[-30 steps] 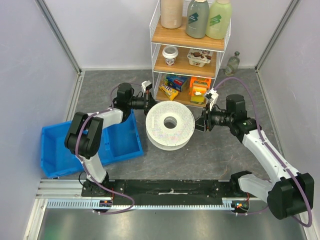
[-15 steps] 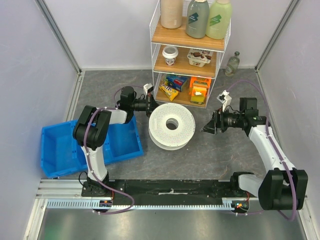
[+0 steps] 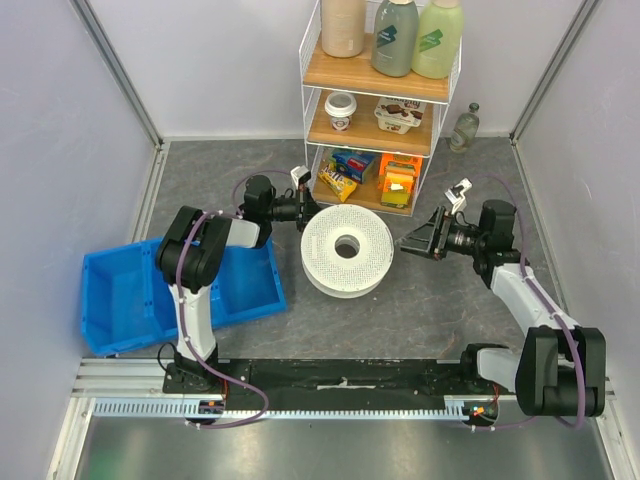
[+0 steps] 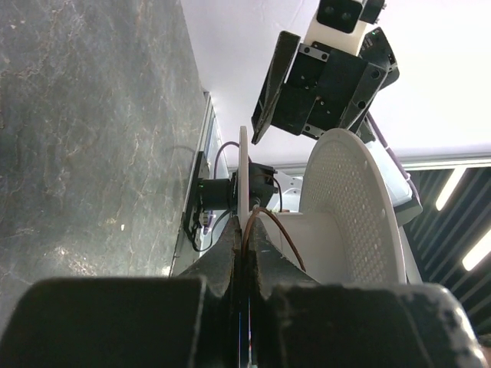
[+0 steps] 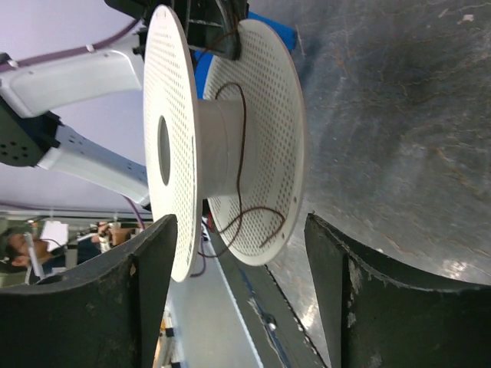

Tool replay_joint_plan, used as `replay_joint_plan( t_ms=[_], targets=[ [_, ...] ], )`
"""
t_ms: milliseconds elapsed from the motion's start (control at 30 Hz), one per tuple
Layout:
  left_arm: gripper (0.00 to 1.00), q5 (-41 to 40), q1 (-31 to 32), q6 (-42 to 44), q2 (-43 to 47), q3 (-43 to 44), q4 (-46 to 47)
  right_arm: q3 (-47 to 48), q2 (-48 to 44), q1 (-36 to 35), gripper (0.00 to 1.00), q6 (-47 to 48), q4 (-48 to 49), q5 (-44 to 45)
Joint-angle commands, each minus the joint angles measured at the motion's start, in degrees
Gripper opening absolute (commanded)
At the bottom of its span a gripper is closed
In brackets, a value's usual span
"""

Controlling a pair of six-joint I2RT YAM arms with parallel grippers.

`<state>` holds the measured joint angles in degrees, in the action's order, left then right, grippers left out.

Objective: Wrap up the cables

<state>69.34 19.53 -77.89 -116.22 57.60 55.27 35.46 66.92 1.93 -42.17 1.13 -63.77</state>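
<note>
The white perforated spool is held up above the grey table. The cable is a thin dark wire running over the spool's hub, with a loose loop hanging against the lower flange. My left gripper is at the spool's far left rim. In the left wrist view it is shut on the spool's lower flange, and the cable leads to the hub. My right gripper is open just right of the spool. In the right wrist view it faces the spool's edge, not touching it.
A wire shelf with bottles, cups and snack packs stands right behind the spool. A blue bin is at the left beside the left arm. A small glass bottle is at the back right. A black rail runs along the near edge.
My right arm has folded back to the right and its gripper has turned, staying open beside the spool. My left gripper and the spool have shifted slightly right.
</note>
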Motion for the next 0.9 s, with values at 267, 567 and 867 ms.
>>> replay_joint_plan(
  t_ms=[267, 567, 867],
  targets=[
    [0.02, 0.36, 1.13, -6.40, -1.28, 0.84, 8.02, -5.93, 2.08, -8.08, 0.62, -25.85, 33.50, 2.07],
    [0.02, 0.09, 1.65, -6.05, -2.17, 1.02, 7.31, -6.90, 5.50, -8.44, 0.24, -27.97, 37.28, 0.93],
    [0.15, 0.18, 1.48, -3.42, -0.50, 0.14, 4.07, -7.51, 7.97, -7.30, 0.00, -28.57, 38.60, 0.31]
  ],
)
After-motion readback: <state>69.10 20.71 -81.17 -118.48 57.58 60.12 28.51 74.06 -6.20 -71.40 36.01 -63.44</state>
